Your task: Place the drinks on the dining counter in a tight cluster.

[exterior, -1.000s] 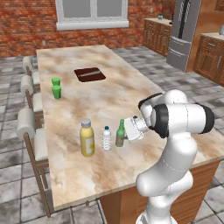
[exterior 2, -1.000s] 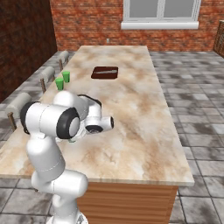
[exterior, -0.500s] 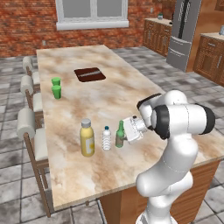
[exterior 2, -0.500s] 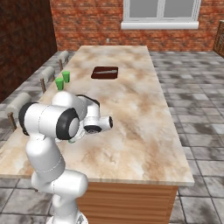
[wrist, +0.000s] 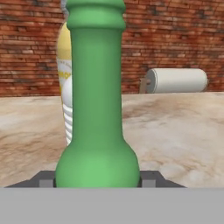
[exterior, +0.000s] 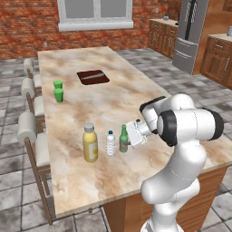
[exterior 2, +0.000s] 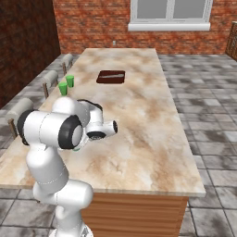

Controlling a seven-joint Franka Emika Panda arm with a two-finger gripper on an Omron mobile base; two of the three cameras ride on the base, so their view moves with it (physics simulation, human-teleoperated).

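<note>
On the dining counter the three drinks stand in a close row near the front left. The fat yellow juice bottle is leftmost, the small clear water bottle stands in the middle, and the slim dark-green bottle is on the right. My gripper reaches in from the right and is shut on the green bottle's lower body. In the hand view the green bottle stands upright between my fingertips. The water bottle and the juice bottle peek out behind its left side.
Two bright-green cups stand near the counter's left edge, and a dark brown inset lies further back. Cushioned stools line the left side. The counter's right half is bare stone. My arm's elbow hangs over the near edge.
The gripper and the green bottle have edged very slightly left, closer to the water bottle. The other two bottles have not moved.
</note>
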